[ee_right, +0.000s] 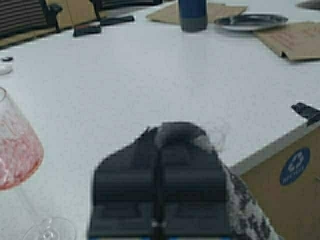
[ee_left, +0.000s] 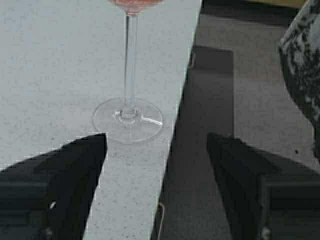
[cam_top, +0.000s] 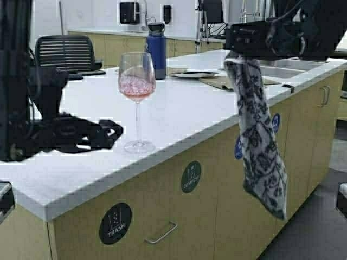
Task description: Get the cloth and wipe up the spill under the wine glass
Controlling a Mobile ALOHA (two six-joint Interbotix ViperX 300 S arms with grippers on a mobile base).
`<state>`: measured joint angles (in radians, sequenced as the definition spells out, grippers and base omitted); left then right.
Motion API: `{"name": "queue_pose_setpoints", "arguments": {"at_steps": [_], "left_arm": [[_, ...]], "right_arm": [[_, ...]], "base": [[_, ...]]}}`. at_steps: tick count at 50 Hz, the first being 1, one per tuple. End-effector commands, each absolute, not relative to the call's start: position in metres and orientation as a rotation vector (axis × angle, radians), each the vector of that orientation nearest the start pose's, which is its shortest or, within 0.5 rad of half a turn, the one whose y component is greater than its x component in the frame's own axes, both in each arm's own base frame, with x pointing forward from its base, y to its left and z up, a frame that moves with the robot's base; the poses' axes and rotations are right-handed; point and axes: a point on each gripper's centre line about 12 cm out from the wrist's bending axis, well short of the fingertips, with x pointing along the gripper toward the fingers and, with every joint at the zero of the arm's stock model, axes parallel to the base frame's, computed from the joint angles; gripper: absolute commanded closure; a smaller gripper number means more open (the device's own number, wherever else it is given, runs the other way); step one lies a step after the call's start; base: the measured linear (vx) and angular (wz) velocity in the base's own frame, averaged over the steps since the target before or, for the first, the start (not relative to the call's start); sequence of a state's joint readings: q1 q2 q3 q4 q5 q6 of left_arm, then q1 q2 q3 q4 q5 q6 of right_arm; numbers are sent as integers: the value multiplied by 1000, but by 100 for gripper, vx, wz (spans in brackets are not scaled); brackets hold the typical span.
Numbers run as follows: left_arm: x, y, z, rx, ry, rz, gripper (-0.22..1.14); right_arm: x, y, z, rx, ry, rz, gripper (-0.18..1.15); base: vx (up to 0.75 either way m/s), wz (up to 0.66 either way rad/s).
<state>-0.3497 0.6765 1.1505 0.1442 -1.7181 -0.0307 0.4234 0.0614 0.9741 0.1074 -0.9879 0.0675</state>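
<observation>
An office break-room kitchen: long white counter [cam_top: 184, 108] on pale wood cabinets [cam_top: 162, 211] with trash [cam_top: 115, 223] and compost [cam_top: 191, 176] stickers, a steel sink [cam_top: 282, 69], wall dispensers [cam_top: 129, 12], a mesh chair [cam_top: 65, 51].

The scene is bright with even indoor light. The white counter [cam_top: 179, 108] is almost washed out and shows only soft, weak shadows. The wine glass [cam_top: 136, 81] has small glints on the foot. In the wrist views the near gripper bodies are dark and blurred, mostly around 6 o'clock.
</observation>
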Motion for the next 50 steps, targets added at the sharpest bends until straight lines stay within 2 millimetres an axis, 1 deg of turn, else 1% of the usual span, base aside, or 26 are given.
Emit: {"name": "queue_pose_setpoints", "arguments": {"at_steps": [1,4,9,14,24,32,37,38,44,50], "left_arm": [[241,-103,55,-45,75,-463,-3],[236,-98,70,-50,55,-438,-3],[234,-94,93,-69,14,-415,-3],[237,-94,113,-82,-22,-412,-3],[247,-98,157,-82,-87,-409,-3],[260,-101,197,-70,-90,-404,-3],[264,-102,223,-62,-78,-398,-3],[265,-103,233,-60,-83,-396,-3],[265,-102,265,-53,-86,-389,-3],[264,-101,294,-47,-91,-383,-3]], "right_arm": [[316,137,187,121,84,351,90],[314,136,200,126,87,357,90],[310,135,224,131,75,363,90],[305,134,250,139,62,373,90],[298,133,286,127,40,390,90],[292,131,308,102,30,398,90],[287,130,318,96,27,404,90],[286,129,319,95,26,404,90],[278,125,331,91,-1,406,90],[271,122,344,95,-12,410,90]], "base": [[0,0],[0,0],[0,0],[0,0],[0,0],[0,0],[0,0],[0,0],[0,0],[0,0]]}}
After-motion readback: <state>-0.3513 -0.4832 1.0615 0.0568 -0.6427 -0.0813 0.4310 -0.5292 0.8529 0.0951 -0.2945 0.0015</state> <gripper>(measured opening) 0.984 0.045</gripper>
